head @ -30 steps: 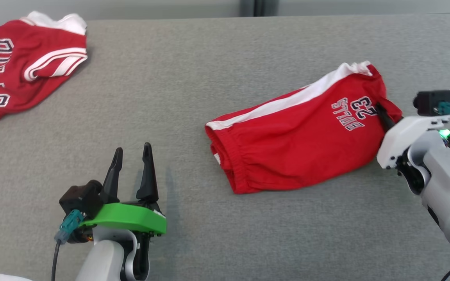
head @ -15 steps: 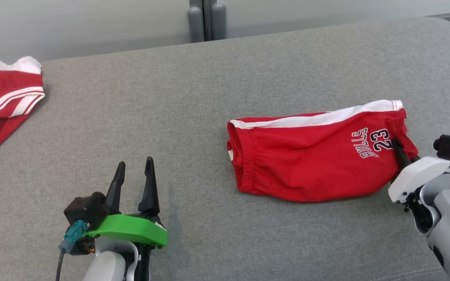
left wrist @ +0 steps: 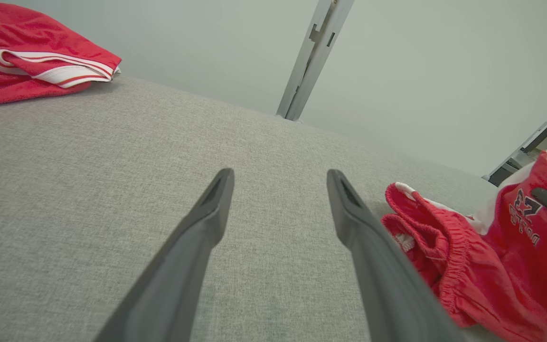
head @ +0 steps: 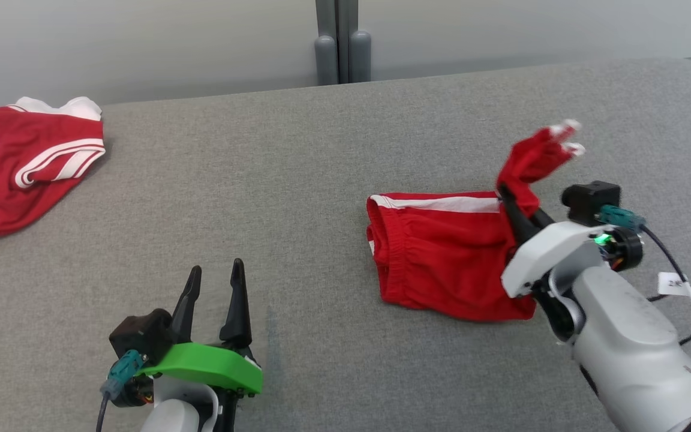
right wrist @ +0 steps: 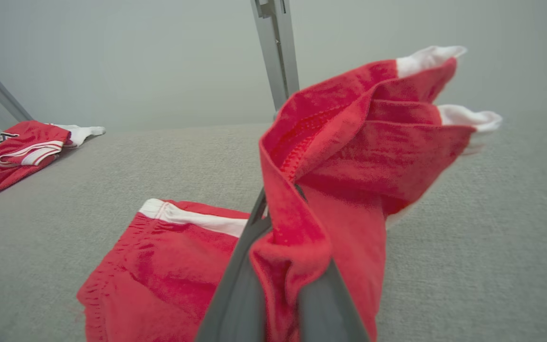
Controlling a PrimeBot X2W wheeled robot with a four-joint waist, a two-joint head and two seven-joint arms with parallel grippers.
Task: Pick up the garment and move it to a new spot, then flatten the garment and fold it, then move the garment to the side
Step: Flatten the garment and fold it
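The garment, red shorts (head: 435,258) with a white side stripe, lies on the grey table (head: 321,180) right of centre, waistband to the left. My right gripper (head: 508,201) is shut on the shorts' leg end, which stands lifted and bunched above the rest, its white hem tips pointing up. In the right wrist view the pinched red cloth (right wrist: 349,142) drapes over my right gripper (right wrist: 278,223). My left gripper (head: 216,267) stands open near the table's front left, holding nothing. Its wrist view shows the left gripper (left wrist: 279,173) over bare cloth, with the shorts (left wrist: 449,247) to the right.
A second red jersey (head: 15,162) with white trim lies crumpled at the far left edge. A grey post (head: 338,42) rises behind the table against a pale wall. The table's rounded corner is at the back right, and a black cable (head: 681,288) loops beside my right arm.
My right gripper has raised the shorts' leg end off the table and carried it left, over the lying part. The head camera shifted. My left gripper stayed put.
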